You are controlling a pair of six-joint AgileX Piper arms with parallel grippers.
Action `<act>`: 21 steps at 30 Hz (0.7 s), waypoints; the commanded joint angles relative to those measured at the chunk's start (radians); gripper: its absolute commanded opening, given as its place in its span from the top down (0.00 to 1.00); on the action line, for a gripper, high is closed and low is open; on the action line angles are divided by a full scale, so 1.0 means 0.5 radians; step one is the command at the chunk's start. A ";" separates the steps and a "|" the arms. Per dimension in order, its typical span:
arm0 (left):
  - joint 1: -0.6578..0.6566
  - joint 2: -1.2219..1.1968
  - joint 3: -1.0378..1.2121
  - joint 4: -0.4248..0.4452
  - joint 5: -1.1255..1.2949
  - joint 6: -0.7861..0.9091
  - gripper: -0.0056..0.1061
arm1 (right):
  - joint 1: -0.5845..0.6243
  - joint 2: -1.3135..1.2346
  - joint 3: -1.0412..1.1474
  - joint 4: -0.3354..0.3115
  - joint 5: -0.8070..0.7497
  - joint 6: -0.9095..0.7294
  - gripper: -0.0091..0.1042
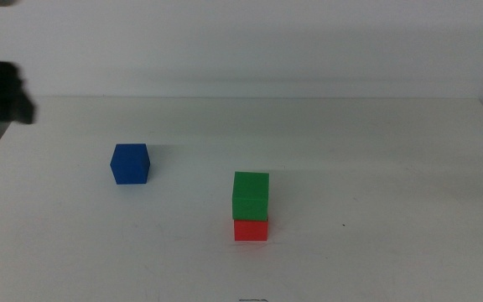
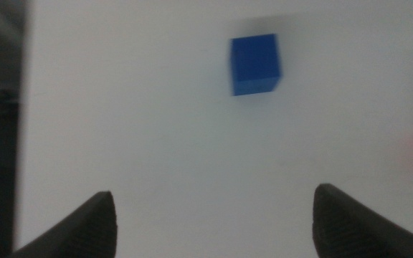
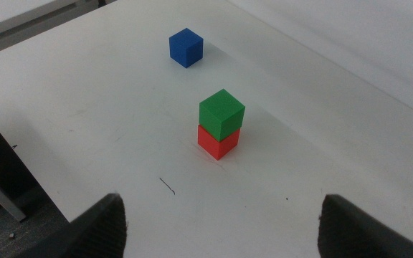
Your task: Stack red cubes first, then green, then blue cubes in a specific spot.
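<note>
The left gripper [image 2: 214, 215] hangs above the white table [image 1: 376, 151] with jaws spread wide and empty; the blue cube [image 2: 254, 64] lies ahead of it, apart, slightly right of its centreline; the right gripper [image 3: 221, 226] also gapes wide, empty; ahead of it the green cube [image 3: 221, 112] sits squarely atop the red cube [image 3: 217, 142].
</note>
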 commanded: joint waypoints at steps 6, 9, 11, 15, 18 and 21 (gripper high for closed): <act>-0.008 0.535 -0.282 -0.324 -0.182 0.117 0.11 | -0.013 0.012 -0.045 -0.024 -0.143 -0.021 0.21; -0.051 0.778 -0.441 -0.316 -0.187 0.071 0.11 | -0.013 0.012 -0.045 -0.024 -0.143 -0.021 0.21; -0.110 0.920 -0.560 -0.247 -0.176 0.016 0.11 | -0.013 0.012 -0.045 -0.024 -0.143 -0.021 0.21; -0.199 1.198 -0.785 -0.121 -0.147 -0.124 0.11 | -0.013 0.012 -0.045 -0.024 -0.143 -0.021 0.21; -0.225 1.384 -0.913 -0.116 -0.129 -0.157 0.11 | -0.013 0.012 -0.045 -0.024 -0.143 -0.021 0.21; -0.227 1.521 -0.991 -0.145 -0.129 -0.174 0.11 | -0.013 0.012 -0.045 -0.024 -0.143 -0.021 0.21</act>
